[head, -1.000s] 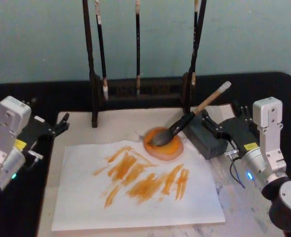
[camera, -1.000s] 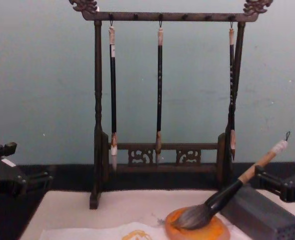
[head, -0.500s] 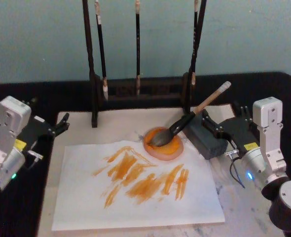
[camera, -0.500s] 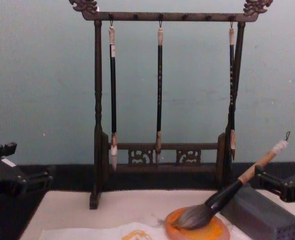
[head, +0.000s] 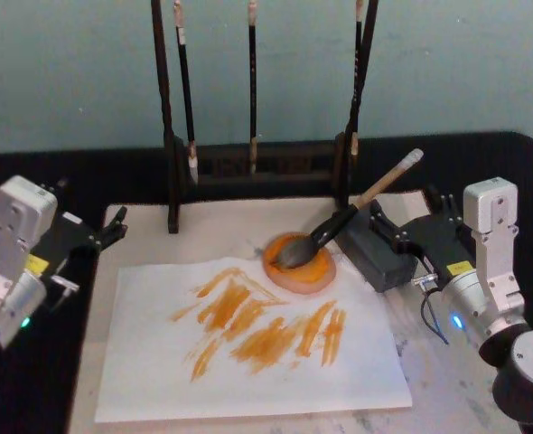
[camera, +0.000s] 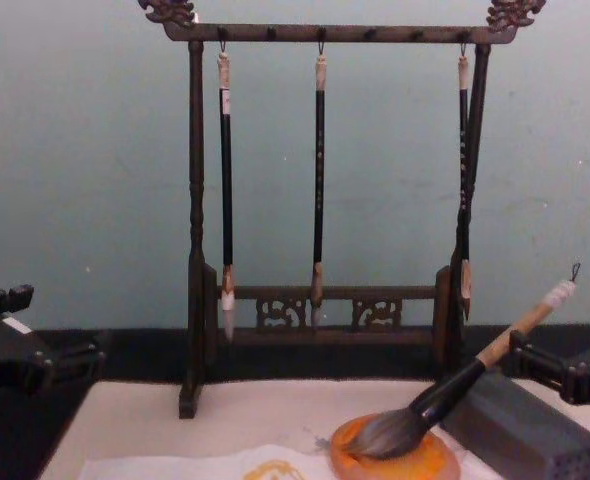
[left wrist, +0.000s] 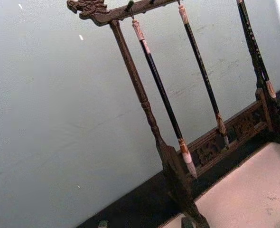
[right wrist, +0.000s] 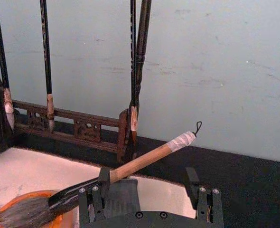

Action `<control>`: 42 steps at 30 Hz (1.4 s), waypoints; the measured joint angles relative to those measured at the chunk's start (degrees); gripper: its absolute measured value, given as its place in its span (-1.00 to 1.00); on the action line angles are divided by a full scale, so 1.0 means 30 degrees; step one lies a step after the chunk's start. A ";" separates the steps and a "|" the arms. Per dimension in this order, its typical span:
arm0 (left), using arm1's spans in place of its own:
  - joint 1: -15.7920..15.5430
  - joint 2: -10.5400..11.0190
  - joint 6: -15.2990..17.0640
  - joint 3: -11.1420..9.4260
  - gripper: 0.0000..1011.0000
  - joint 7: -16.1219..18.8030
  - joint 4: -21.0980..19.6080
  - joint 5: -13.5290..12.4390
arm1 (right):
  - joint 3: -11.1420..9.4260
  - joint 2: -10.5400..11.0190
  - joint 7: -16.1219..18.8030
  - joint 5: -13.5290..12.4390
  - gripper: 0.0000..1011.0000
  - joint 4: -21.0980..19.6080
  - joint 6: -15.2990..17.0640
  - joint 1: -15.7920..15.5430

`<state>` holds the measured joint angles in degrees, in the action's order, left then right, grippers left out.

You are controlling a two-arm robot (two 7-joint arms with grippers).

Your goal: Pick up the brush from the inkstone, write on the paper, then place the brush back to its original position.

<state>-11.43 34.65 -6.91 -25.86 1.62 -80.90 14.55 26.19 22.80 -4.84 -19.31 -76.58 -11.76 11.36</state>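
No change is seen since the earlier frames. The brush (head: 343, 220) is rested tip-down in the inkstone (head: 300, 263), beside the paper (head: 248, 344). The right gripper (head: 397, 231) is held spread beside the handle; the left gripper (head: 104, 232) is parked, parted.

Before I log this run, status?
Both jaws open, parked at sides. Brush rests tip in inkstone. Paper painted. Grey block beside right gripper.

Glossy orange inkstone (head: 299, 264), wood-handled brush (head: 343, 220) w/ bushy hair tip, thin matt paper (head: 248, 344)
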 joint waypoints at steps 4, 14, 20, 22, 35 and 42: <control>0.0000 0.0000 0.0000 0.0000 0.98 0.0000 0.0000 0.0000 | 0.0001 0.0000 0.0000 0.0001 0.98 0.0000 -0.0001 0.0000; 0.0001 0.0000 0.0000 -0.0001 0.98 0.0000 -0.0002 0.0000 | 0.0000 -0.0001 0.0000 0.0003 0.98 0.0000 0.0000 -0.0001; 0.0000 -0.0001 0.0000 -0.0001 0.98 0.0000 -0.0002 0.0000 | 0.0001 0.0000 0.0000 0.0002 0.98 0.0000 0.0000 0.0000; 0.0001 0.0000 0.0000 0.0000 0.98 0.0000 -0.0001 0.0000 | 0.0000 -0.0001 0.0001 0.0002 0.98 0.0000 -0.0001 0.0000; 0.0000 -0.0001 0.0000 0.0000 0.98 0.0000 -0.0001 0.0000 | 0.0000 0.0000 0.0000 0.0003 0.98 0.0000 0.0000 -0.0001; -0.0001 0.0000 0.0000 0.0000 0.98 0.0000 -0.0001 0.0000 | 0.0001 -0.0001 0.0000 0.0003 0.98 0.0000 -0.0001 0.0000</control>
<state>-11.43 34.65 -6.91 -25.86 1.62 -80.90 14.55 26.20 22.80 -4.84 -19.30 -76.58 -11.77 11.36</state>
